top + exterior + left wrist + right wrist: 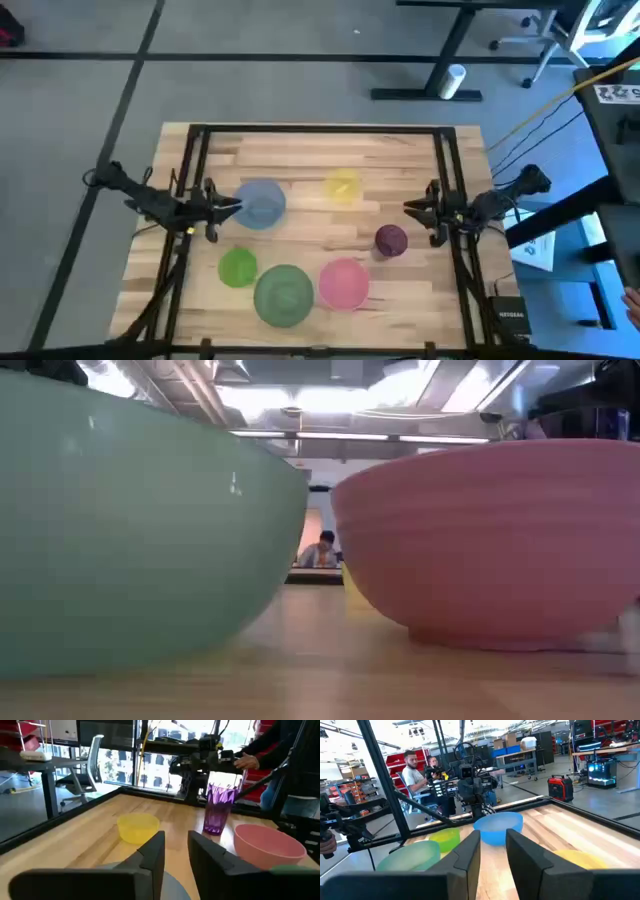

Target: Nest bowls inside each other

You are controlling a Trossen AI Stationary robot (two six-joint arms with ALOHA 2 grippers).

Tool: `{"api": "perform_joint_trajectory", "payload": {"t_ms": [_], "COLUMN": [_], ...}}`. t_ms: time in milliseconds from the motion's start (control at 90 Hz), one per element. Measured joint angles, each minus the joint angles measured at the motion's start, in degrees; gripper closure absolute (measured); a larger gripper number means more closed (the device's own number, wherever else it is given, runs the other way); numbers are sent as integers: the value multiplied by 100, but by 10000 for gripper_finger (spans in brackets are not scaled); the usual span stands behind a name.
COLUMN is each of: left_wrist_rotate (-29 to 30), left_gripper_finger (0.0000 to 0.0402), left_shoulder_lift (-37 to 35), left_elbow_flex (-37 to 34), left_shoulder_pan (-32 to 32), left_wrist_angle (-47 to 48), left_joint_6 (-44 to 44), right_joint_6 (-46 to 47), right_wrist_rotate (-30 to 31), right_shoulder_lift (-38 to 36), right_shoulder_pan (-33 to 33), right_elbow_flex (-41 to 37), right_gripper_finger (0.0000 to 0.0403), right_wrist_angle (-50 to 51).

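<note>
Your five bowls [285, 294] sit spread over the tabletop [400, 165], none nested. They look light, rigid and slick-walled, so pinch each at its rim. Left gripper [232, 207], beside the blue bowl [261, 202], and right gripper [411, 208] are both slightly spread, holding nothing.

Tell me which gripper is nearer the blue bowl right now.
Left. The left gripper sits right at the blue bowl's rim, fingers open. The right gripper waits across the table, open, nearer the purple cup.
</note>
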State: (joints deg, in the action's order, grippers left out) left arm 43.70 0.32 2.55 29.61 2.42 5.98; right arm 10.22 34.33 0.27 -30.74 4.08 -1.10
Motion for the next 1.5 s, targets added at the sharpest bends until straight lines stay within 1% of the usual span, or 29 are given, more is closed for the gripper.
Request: {"api": "perform_joint_trajectory", "payload": {"t_ms": [644,778,867,1133,1311,1500], "left_wrist_rotate": [-1,-2,-55,-184,-548,-997], "left_gripper_finger": [334,334,334,334,334,334], "left_shoulder_lift": [0,0,-3,41,411,1389], "left_elbow_flex": [-1,-23,122,434,836,1342], "left_shoulder_pan": [0,-1,-2,-2,-2,-1], "left_wrist_angle": [0,-287,-423,-382,26,62], "left_joint_6": [2,2,-26,-290,17,240], "right_joint_6": [0,0,-1,-2,-2,-2], "right_wrist_rotate": [-2,-2,2,89,107,107], "right_shoulder_lift": [0,0,0,-2,-2,-2], "right_shoulder_pan": [0,0,0,2,2,2], "right_elbow_flex": [0,0,0,3,4,4], "right_gripper_finger": [325,325,325,325,325,325], "right_wrist_angle": [0,-2,-26,-88,-92,-94]}}
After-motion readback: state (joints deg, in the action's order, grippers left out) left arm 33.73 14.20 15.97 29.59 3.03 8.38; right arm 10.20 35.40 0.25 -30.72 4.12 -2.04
